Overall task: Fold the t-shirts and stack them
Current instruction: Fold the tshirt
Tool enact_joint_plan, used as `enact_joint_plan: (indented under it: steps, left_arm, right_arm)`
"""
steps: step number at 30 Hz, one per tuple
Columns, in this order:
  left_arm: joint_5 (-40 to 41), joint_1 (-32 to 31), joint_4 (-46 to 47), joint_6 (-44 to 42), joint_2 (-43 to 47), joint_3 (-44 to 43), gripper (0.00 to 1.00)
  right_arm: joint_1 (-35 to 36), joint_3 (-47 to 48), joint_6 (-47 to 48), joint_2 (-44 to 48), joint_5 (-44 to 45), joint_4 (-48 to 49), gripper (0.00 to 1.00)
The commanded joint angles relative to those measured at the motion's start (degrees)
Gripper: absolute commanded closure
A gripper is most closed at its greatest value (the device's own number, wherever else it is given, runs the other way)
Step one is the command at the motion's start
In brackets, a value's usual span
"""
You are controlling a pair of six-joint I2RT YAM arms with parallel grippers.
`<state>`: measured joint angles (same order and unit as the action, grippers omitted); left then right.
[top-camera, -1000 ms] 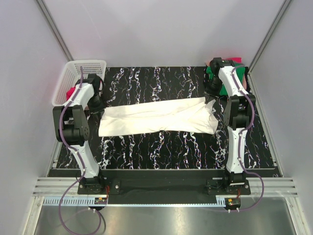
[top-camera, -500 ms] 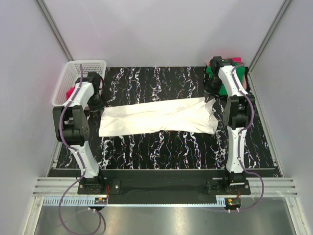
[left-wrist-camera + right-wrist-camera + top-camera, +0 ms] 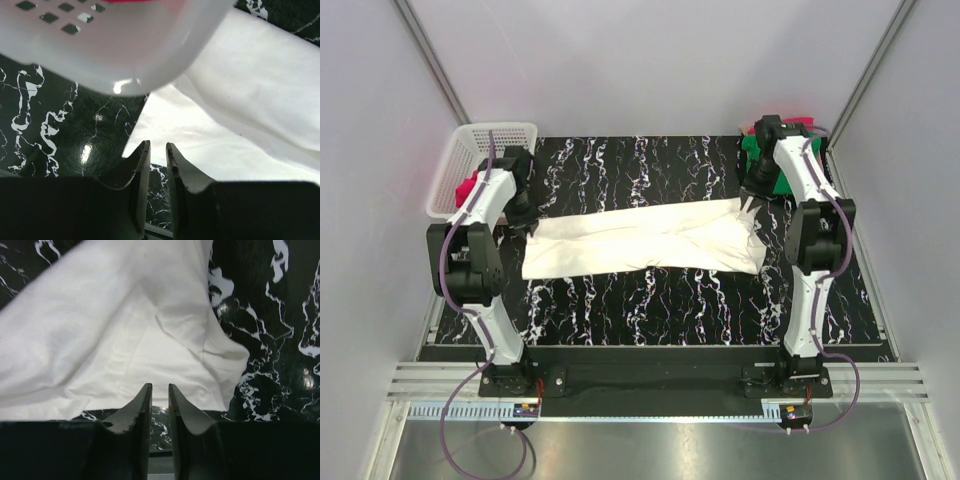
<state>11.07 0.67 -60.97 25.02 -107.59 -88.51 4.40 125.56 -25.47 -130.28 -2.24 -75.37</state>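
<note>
T-shirt point(image 3: 645, 238), white, spread on table point(image 3: 650, 300); left gripper point(image 3: 157, 145), right gripper point(image 3: 160, 386) both slightly open near its ends

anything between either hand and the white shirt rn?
Nothing visible. The left hand points at the white t-shirt's edge across a short strip of table. The basket corner sits close beside that line, not across it. The right hand has the shirt directly ahead.
</note>
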Motion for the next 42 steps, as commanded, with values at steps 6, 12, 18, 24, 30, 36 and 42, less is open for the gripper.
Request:
enact_joint_plan:
  steps: [6, 12, 18, 24, 30, 36, 42]
  left_arm:
    - [-4.6, -5.0, 0.9, -0.7, 9.4, 4.3, 0.76]
    - [-6.2, -6.7, 0.9, -1.0, 9.6, 2.7, 0.76]
    - [-6.1, -7.7, 1.0, -1.4, 9.4, 3.9, 0.76]
    - [-6.7, -8.6, 1.9, -2.1, 8.5, 5.5, 0.76]
    - [-6.4, -9.1, 2.3, -2.3, 7.6, 6.2, 0.77]
    - [-5.5, -9.1, 2.3, -2.8, 7.4, 5.9, 0.77]
    - [-5.4, -9.1, 2.3, -3.1, 7.0, 5.7, 0.77]
  right_arm:
    - [6.4, -25.7, -1.9, 17.6, -7.7, 8.7, 0.74]
    - [8.4, -29.7, -3.4, 17.4, -10.5, 12.4, 0.73]
    - [8.6, -29.4, -3.1, 15.4, -10.0, 13.1, 0.72]
    - [9.2, -30.2, -3.6, 12.7, -11.6, 14.7, 0.71]
    - [11.2, -30.3, -5.3, 10.8, -13.6, 16.7, 0.71]
    - [12.2, -30.3, -6.9, 10.1, -15.2, 17.7, 0.69]
    - [12.7, -31.5, -8.2, 9.7, -15.9, 18.9, 0.68]
